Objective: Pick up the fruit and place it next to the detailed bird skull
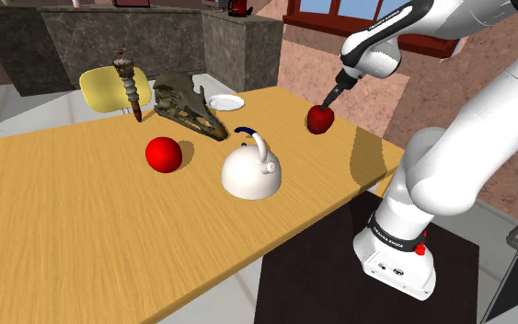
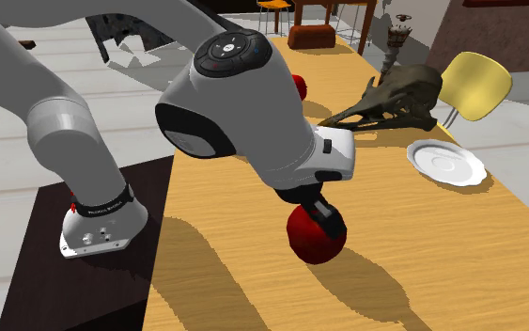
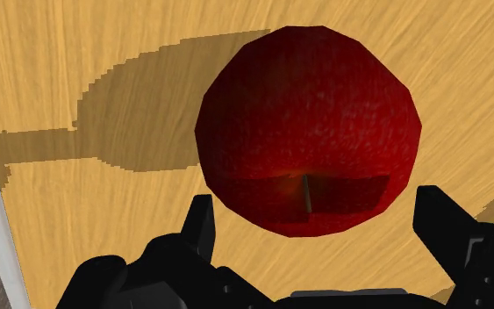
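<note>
The dark red apple sits on the wooden tabletop, right of centre in the upper half of the shoulder view, well apart from the bird skull farther left. The pincer hangs just above it, spread wide, one finger on either side of the apple's stem end and not clasping it.

Apple on table, well apart from skull; plate beside skull.

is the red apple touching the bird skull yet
Apart: the shoulder view shows bare table between the apple and the skull.
</note>
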### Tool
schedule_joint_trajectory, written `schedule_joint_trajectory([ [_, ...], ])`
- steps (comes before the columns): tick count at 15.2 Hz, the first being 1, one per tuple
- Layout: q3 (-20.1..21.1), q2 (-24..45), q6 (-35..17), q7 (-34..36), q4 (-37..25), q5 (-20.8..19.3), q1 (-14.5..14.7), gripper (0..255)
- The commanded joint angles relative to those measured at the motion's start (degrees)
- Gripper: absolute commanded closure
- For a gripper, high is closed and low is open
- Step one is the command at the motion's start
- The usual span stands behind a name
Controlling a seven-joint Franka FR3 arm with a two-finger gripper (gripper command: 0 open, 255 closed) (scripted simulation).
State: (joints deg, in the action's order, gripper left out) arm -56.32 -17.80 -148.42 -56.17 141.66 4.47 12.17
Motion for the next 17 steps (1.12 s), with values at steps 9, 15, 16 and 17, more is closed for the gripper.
schedule_joint_trajectory([
  [9,-0.2,0.2,-0.1,-0.1,-0.1,0.2,0.2,255],
  [15,2.2,-1.5,2.3,2.0,-1.0,-2.0,-1.9,255],
  [16,2.8,-2.0,3.1,2.6,-1.4,-2.5,-2.5,255],
  [17,3.4,-2.5,3.9,3.1,-1.8,-3.1,-3.0,255],
])
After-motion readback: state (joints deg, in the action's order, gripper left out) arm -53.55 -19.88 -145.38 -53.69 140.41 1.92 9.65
